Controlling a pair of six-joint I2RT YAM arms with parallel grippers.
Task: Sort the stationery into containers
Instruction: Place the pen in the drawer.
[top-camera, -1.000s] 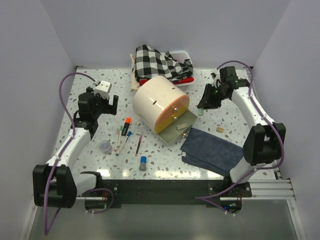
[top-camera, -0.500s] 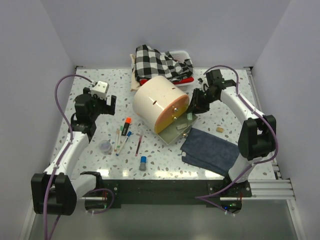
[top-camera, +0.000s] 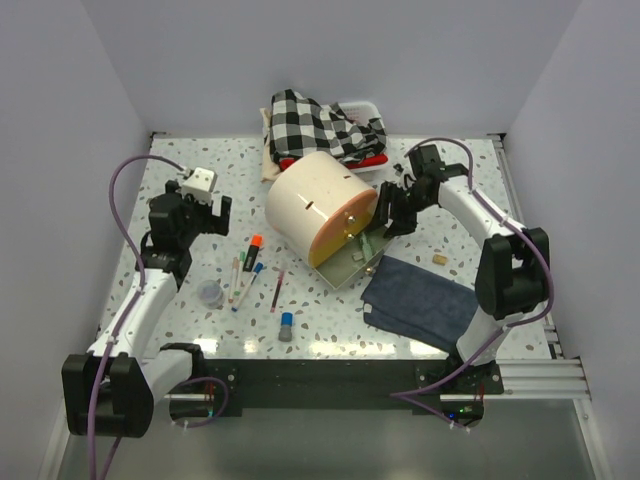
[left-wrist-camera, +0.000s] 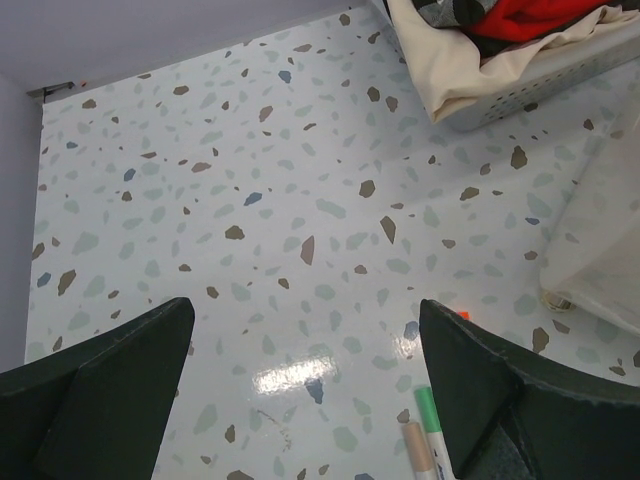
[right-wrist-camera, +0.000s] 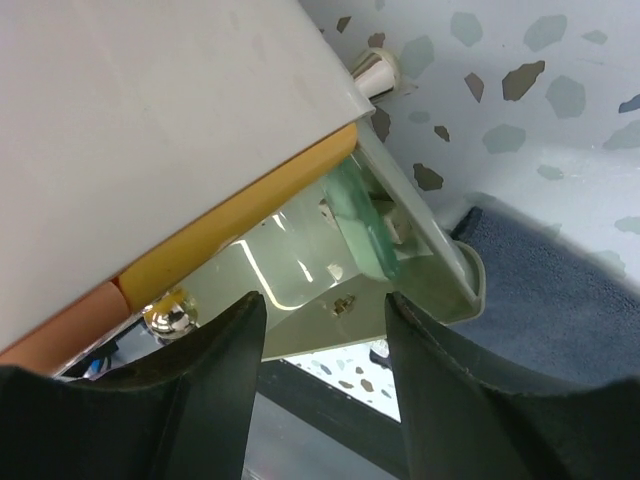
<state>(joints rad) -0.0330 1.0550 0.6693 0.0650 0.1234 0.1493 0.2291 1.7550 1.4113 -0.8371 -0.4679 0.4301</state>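
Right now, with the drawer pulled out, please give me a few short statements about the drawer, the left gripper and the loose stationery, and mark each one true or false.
1. A green piece lies in the open drawer. True.
2. The left gripper holds the orange-capped marker. False: it is open and empty; the marker lies on the table.
3. The blue-capped tube lies on the dark blue cloth. False: it lies on the bare table, left of the cloth.
4. A small beige bit lies on the table, right of the drawer. True.

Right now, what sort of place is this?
Probably a lab robot test cell: plain white walls box in a speckled tabletop, and a cream drum cabinet and loose pens look staged as props.
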